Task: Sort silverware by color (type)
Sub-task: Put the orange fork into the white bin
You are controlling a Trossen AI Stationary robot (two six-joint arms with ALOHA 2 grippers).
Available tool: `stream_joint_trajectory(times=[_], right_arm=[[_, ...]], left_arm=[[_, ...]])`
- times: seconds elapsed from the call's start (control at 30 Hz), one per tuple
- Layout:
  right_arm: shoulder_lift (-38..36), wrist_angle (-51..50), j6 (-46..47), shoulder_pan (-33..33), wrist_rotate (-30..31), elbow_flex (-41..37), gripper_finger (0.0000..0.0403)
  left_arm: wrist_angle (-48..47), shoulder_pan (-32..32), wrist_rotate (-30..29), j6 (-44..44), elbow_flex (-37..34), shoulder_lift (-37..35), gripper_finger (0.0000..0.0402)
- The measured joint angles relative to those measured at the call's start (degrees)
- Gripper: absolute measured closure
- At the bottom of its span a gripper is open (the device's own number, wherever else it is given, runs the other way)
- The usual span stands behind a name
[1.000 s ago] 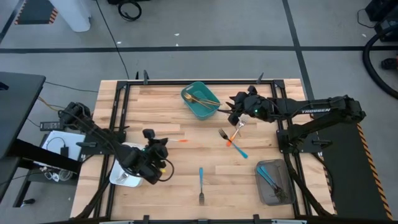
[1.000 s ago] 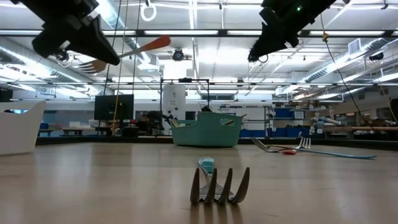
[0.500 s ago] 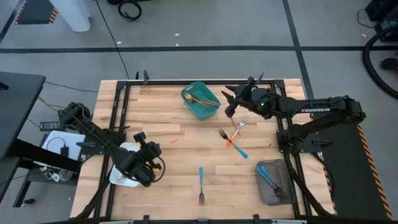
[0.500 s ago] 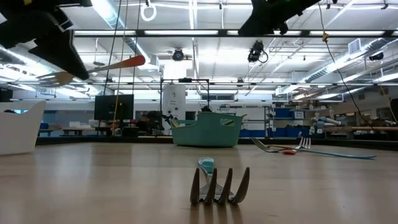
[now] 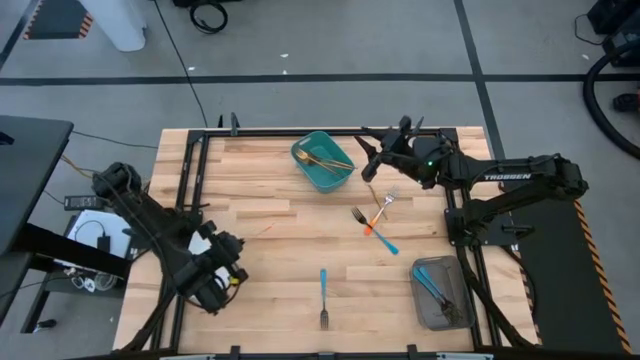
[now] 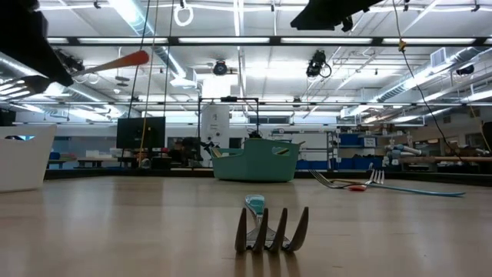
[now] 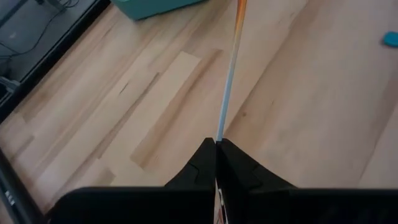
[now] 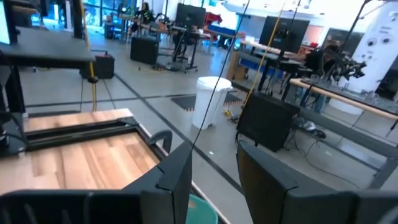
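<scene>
Fingers first: my left fingers (image 7: 202,163) are pinched tight on the orange fork (image 6: 115,63). They hang over the near left part of the worktop (image 5: 280,250), and the left arm hides what is under them. From the low camera I see the white tray (image 6: 23,158) at the left edge, with the fork up in the air above it. The fork is long and thin. Its grey stem runs straight out from the fingertips to the orange end, which points toward the middle of the worktop and tips up a little. The shiny prongs stick out the other way. I think the drop into the tray comes next, so the fork should go further left and down from here.

My right fingers (image 8: 177,168) are spread apart and hold nothing. They wait up high by the far edge, just beside the teal bin (image 5: 335,176), which has gold forks (image 5: 320,157) in it.

On the bare wood, a small pile (image 5: 372,222) of forks lies crossed, nearer my right arm. A blue fork (image 5: 323,288) lies alone near the front, prongs toward me. The grey tray (image 5: 425,300) holds blue ones.
</scene>
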Motion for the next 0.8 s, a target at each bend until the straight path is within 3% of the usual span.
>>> stream_joint_trajectory(times=[0.27, 0.8], right_arm=[[0.0, 1.8, -0.3, -1.4, -0.2, 0.0, 0.027], [0.0, 3.1, -0.3, -3.8, -4.1, 0.0, 0.027]], left_arm=[[-4.2, -6.3, 0.0, -10.6, 0.0, 0.0, 0.039], [-8.0, -16.0, 7.0, -30.6, 0.0, 0.0, 0.039]])
